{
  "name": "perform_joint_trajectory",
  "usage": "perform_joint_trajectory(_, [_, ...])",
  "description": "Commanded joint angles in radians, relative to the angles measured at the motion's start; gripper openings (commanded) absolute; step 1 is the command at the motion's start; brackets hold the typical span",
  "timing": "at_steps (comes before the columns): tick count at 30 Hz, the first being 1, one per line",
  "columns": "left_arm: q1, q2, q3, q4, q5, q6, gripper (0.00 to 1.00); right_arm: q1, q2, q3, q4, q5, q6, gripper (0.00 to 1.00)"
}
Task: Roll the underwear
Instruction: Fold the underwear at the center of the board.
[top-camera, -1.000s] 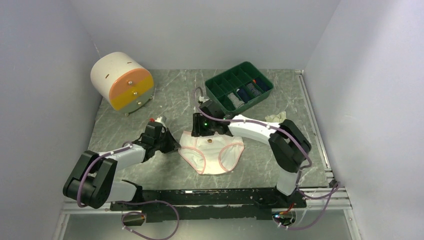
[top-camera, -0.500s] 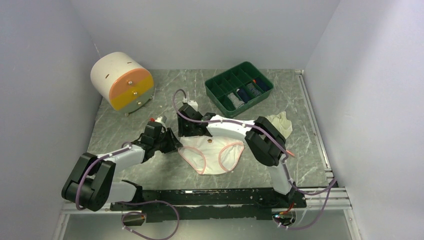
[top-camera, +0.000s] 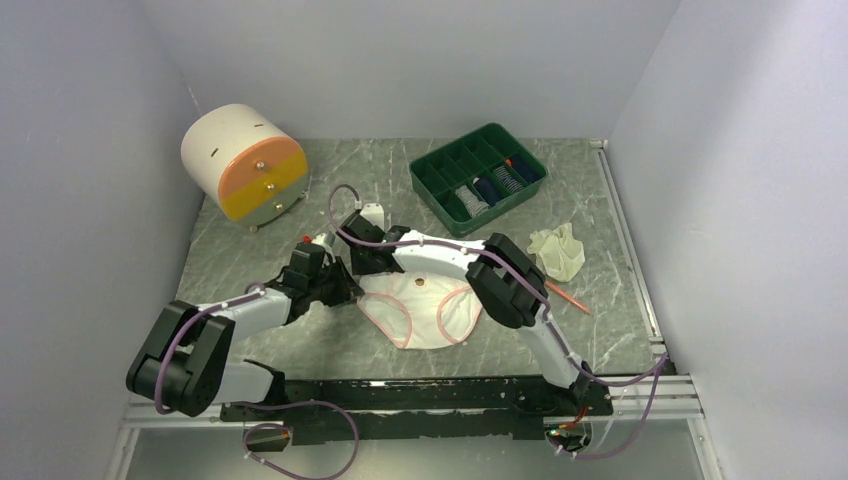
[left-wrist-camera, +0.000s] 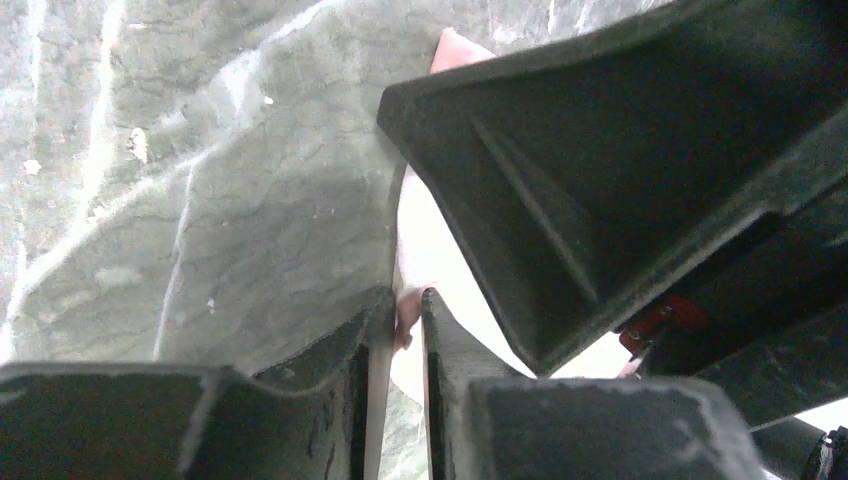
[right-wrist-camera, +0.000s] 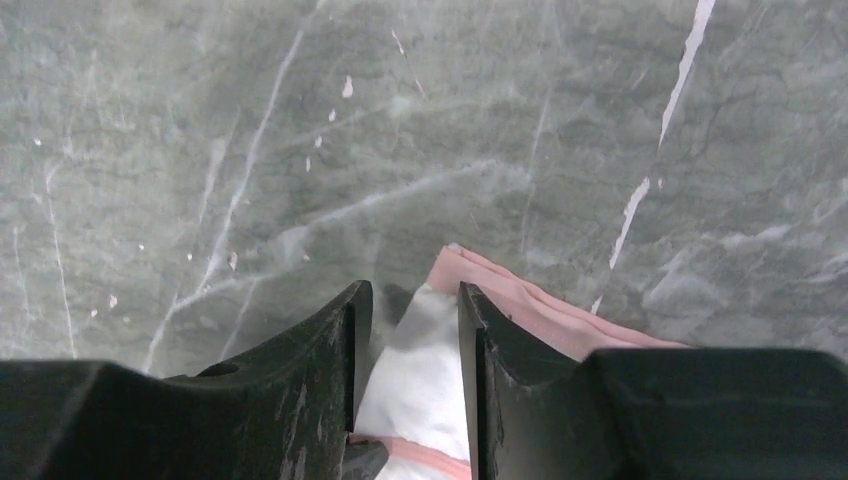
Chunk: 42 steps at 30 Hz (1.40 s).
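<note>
The pink-trimmed underwear (top-camera: 425, 305) lies flat mid-surface (top-camera: 300, 335), waistband running left-right, its left corner between both hands: right hand (right-wrist-camera: 412, 295) parted astride it, left hand (left-wrist-camera: 405, 300) nearly closed on the hem, grip unclear.

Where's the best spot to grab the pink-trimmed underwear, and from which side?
Take the underwear by its waistband's left corner, coming in low from the left. It lies spread flat on the table, so only the pink hem at an edge gives fingers something to pinch.
</note>
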<state>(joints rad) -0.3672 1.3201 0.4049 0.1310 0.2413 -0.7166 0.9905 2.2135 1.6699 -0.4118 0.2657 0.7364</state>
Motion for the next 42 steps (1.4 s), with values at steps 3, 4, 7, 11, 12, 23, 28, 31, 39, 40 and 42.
perform_joint_trajectory(3, [0.001, 0.047, -0.017, -0.074, -0.014, 0.056, 0.15, 0.020, 0.058, 0.089, -0.074, 0.086, -0.018, 0.39])
perform_joint_trajectory(4, [0.000, 0.053, -0.014, -0.070, -0.010, 0.059, 0.12, 0.024, 0.063, 0.094, -0.080, 0.096, -0.018, 0.39])
perform_joint_trajectory(7, [0.001, 0.060, -0.007, -0.064, -0.005, 0.065, 0.09, 0.036, 0.081, 0.116, -0.107, 0.125, -0.020, 0.38])
perform_joint_trajectory(11, [0.001, 0.048, -0.001, -0.082, -0.018, 0.063, 0.05, 0.048, 0.108, 0.162, -0.143, 0.162, -0.028, 0.36])
perform_joint_trajectory(12, [0.001, 0.040, -0.003, -0.086, -0.022, 0.058, 0.06, 0.050, 0.115, 0.168, -0.147, 0.162, -0.030, 0.35])
perform_joint_trajectory(23, [0.001, 0.020, -0.030, -0.069, -0.013, 0.035, 0.31, 0.054, 0.147, 0.178, -0.128, 0.119, -0.037, 0.20])
perform_joint_trajectory(28, [0.000, 0.055, -0.037, -0.033, -0.001, 0.029, 0.24, 0.051, 0.141, 0.180, -0.112, 0.080, -0.047, 0.14])
perform_joint_trajectory(31, [0.001, 0.068, -0.027, -0.020, -0.001, 0.027, 0.18, 0.051, 0.135, 0.179, -0.107, 0.067, -0.045, 0.12])
perform_joint_trajectory(39, [0.003, -0.029, 0.031, -0.165, -0.097, 0.064, 0.05, 0.046, 0.110, 0.212, -0.099, 0.033, -0.062, 0.02])
perform_joint_trajectory(40, [0.009, -0.052, 0.039, -0.202, -0.112, 0.068, 0.05, 0.044, 0.103, 0.215, -0.089, 0.018, -0.059, 0.02])
perform_joint_trajectory(42, [0.024, -0.096, 0.048, -0.251, -0.125, 0.076, 0.05, 0.043, 0.089, 0.216, -0.060, -0.025, -0.056, 0.02])
